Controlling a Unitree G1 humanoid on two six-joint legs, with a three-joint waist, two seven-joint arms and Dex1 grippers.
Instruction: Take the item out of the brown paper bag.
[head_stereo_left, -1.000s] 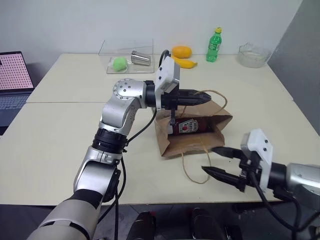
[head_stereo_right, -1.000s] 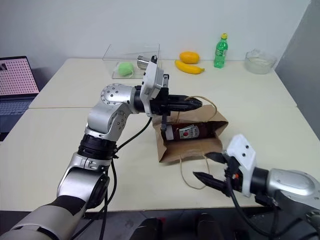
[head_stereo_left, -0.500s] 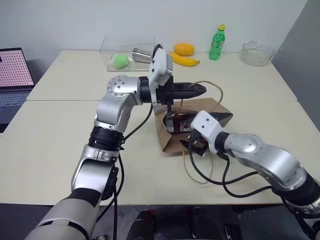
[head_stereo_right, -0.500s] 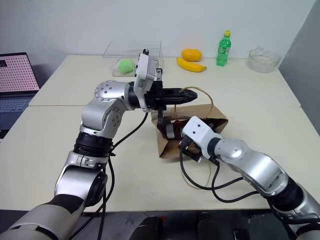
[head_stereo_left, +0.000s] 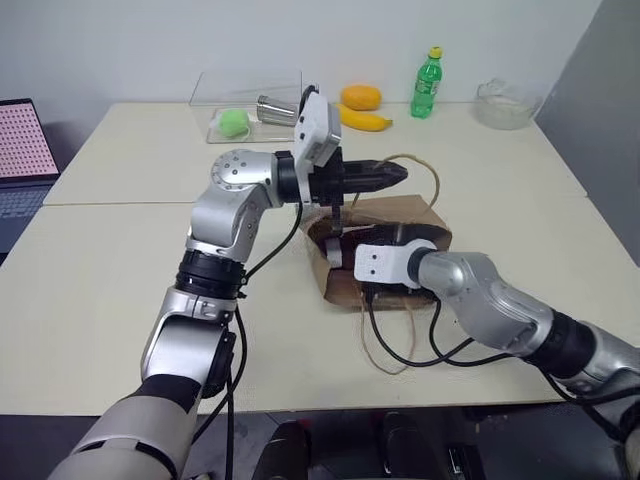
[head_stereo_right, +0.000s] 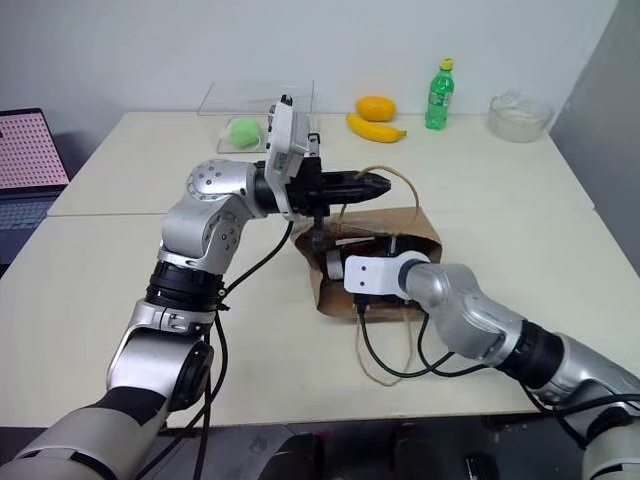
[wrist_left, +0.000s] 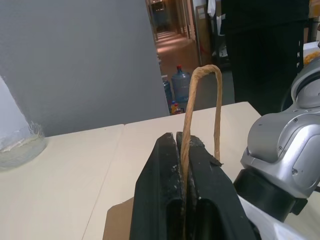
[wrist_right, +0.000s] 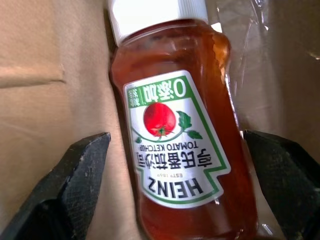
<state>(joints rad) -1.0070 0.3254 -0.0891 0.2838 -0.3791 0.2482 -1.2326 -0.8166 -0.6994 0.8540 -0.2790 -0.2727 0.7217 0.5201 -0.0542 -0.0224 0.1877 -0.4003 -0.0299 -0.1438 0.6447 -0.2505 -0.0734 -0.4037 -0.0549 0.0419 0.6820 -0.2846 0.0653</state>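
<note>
Right wrist view showed the ketchup bottle (wrist_right: 175, 140) lying inside the paper bag (wrist_right: 45, 60), between the spread fingers (wrist_right: 75, 180) of the right gripper (wrist_right: 175, 175), neither finger touching it. Beyond the fingertips sat its white cap. Above the bag's mouth, the left gripper (head_stereo_left: 385, 176) was clenched on one loop handle (wrist_left: 200, 100), which stood up past its tips.

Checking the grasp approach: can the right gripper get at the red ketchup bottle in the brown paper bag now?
Probably yes. The left gripper holds the brown paper bag by its handle, and the right gripper sits open, one finger on each side of the red ketchup bottle.
</note>
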